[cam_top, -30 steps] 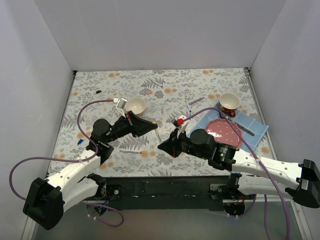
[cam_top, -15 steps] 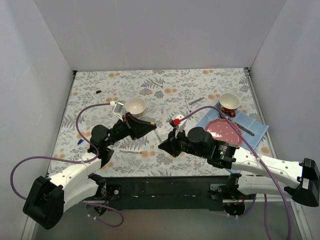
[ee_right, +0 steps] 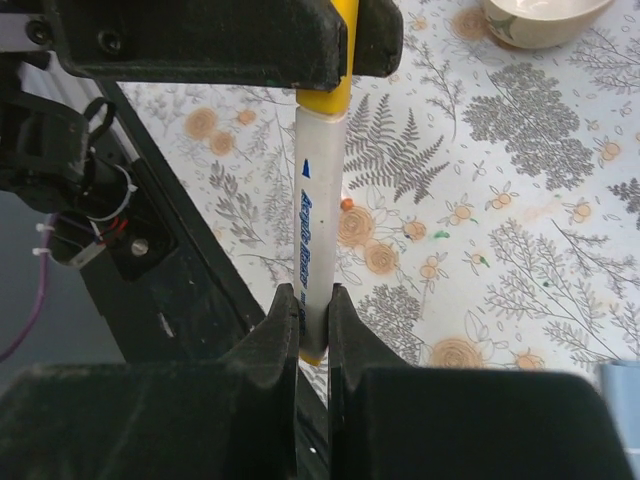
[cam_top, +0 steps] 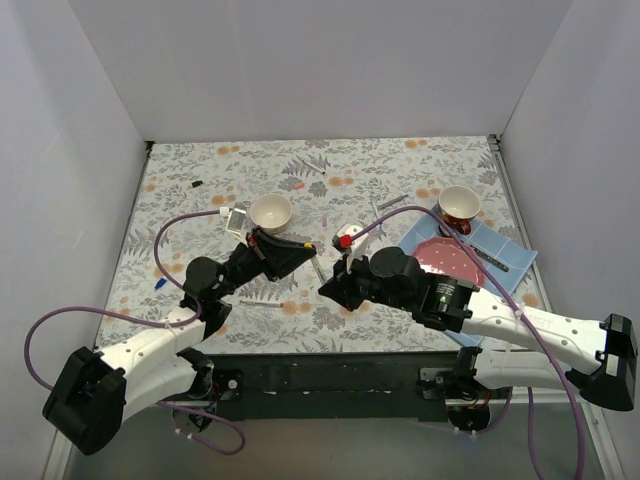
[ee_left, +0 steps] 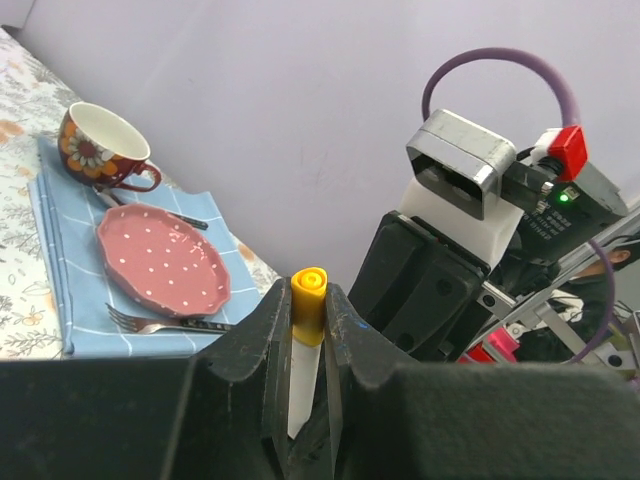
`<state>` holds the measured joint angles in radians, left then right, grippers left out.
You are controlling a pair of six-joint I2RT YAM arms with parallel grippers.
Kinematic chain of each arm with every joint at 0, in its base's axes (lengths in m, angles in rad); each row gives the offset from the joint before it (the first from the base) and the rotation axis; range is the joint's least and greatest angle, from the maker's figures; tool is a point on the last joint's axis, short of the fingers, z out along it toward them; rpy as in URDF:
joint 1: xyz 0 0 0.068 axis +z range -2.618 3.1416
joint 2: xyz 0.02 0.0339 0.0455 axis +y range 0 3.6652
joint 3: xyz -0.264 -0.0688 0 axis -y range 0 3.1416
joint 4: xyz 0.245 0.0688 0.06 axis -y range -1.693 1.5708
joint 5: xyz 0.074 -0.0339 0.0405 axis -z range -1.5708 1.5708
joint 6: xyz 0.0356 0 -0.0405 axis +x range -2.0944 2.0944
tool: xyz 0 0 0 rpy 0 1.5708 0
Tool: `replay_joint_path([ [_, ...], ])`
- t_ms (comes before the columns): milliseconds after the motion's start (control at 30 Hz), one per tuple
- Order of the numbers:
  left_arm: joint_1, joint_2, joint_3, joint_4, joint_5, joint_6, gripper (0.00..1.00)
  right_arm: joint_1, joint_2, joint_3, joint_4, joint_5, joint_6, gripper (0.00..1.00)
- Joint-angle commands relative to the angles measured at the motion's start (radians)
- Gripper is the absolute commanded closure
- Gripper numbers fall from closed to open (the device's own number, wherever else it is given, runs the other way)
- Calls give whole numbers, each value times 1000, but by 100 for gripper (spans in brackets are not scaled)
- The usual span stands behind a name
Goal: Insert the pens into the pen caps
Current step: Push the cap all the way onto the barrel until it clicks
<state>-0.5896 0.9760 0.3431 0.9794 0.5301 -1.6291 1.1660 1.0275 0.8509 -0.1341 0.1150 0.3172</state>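
A white-barrelled pen point(ee_right: 318, 200) with a yellow pen cap point(ee_left: 309, 290) at its end hangs in the air between both arms. My left gripper point(ee_left: 308, 312) is shut on the yellow pen cap point(ee_right: 335, 95), gripping it crosswise. My right gripper point(ee_right: 313, 300) is shut on the barrel's other end. In the top view the left gripper point(cam_top: 307, 249) and the right gripper point(cam_top: 326, 289) meet above the middle of the flowered cloth, with the pen point(cam_top: 317, 268) between them. Another pen point(cam_top: 262, 301) lies near the front, two more point(cam_top: 392, 202) at the back, and a black cap point(cam_top: 197, 184) at the far left.
A cream bowl point(cam_top: 271, 210) stands just behind the left gripper. At the right are a blue napkin point(cam_top: 505, 248), a pink dotted plate point(cam_top: 450, 262), a red cup point(cam_top: 459, 204) and a fork point(ee_left: 165, 322). White walls close in three sides.
Both grippers have tilted and risen slightly above the cloth, and both remain shut on the pen and cap.
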Motion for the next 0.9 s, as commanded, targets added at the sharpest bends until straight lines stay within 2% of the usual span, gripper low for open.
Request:
replay_joint_path([
  [0,-87,-19,-12,-323,248,83,100,-32,-7,172,337,137,-105,99],
  [200,-87,-42,-30,-381,254,78,100,-46,-17,197,335,175,-161,99],
  [467,-107,-54,-89,-281,197,26,100,-49,20,229,384,107,-132,99],
  [600,-124,-42,-46,-401,117,78,100,-49,34,249,383,130,-136,99],
  [867,-153,-42,-13,-499,13,123,100,-49,54,270,363,207,-185,99],
])
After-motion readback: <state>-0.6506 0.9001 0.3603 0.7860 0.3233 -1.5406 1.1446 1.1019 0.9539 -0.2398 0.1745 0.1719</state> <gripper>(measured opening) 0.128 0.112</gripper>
